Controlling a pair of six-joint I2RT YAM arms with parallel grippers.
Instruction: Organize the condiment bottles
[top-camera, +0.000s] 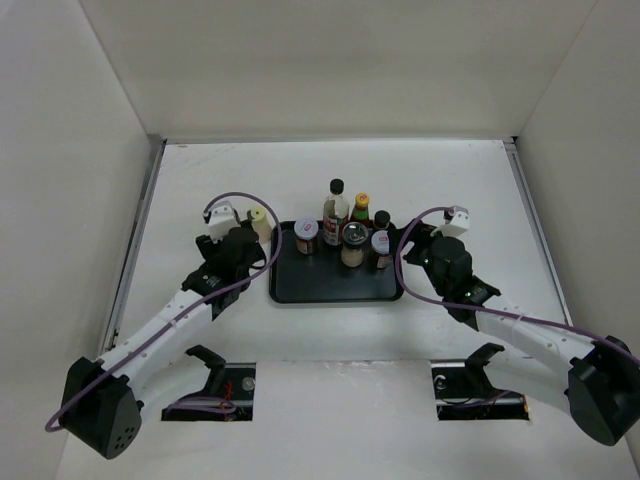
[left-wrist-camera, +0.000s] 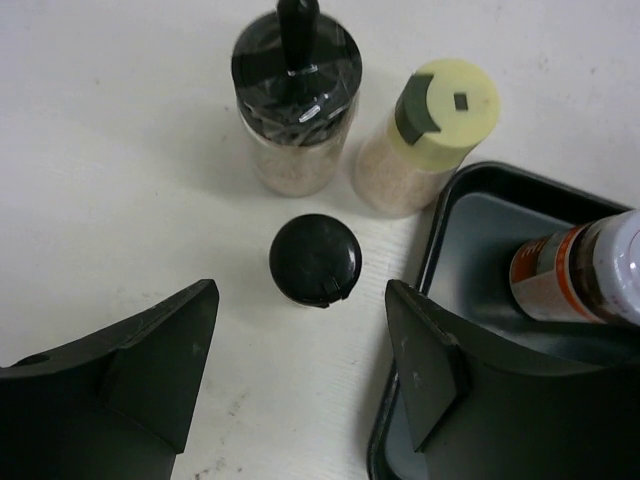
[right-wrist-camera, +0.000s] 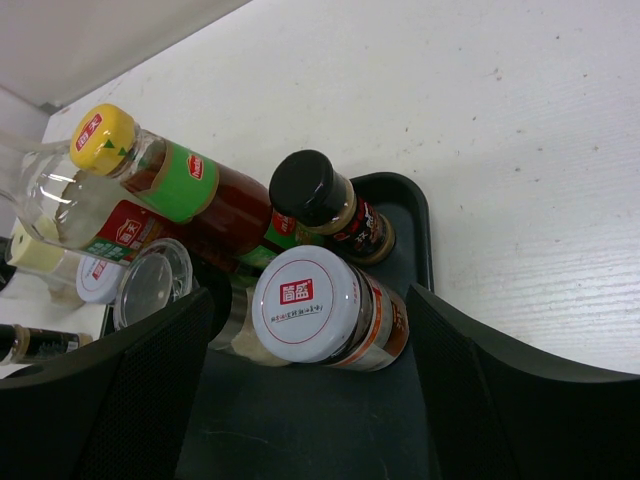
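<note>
Several condiment bottles stand at the back of the black tray (top-camera: 335, 285): a tall black-capped bottle (top-camera: 337, 208), a yellow-capped bottle (top-camera: 361, 204), and short jars. My right gripper (top-camera: 408, 250) is open at the tray's right end. In the right wrist view, my right gripper (right-wrist-camera: 310, 335) has its jaws on either side of a white-lidded jar (right-wrist-camera: 300, 295), apart from it. My left gripper (top-camera: 248, 238) is open left of the tray. In the left wrist view, my left gripper (left-wrist-camera: 300, 322) sits just short of a small black-capped bottle (left-wrist-camera: 315, 258). A black-lidded jar (left-wrist-camera: 296, 80) and a pale-yellow-lidded shaker (left-wrist-camera: 440, 120) stand beyond it.
The tray's left rim (left-wrist-camera: 440, 230) runs under my left gripper's right finger, with a white-lidded jar (left-wrist-camera: 585, 270) inside. White walls enclose the table on three sides. A black-capped jar (right-wrist-camera: 310, 190) and a clear-lidded jar (right-wrist-camera: 152, 283) crowd the white-lidded jar.
</note>
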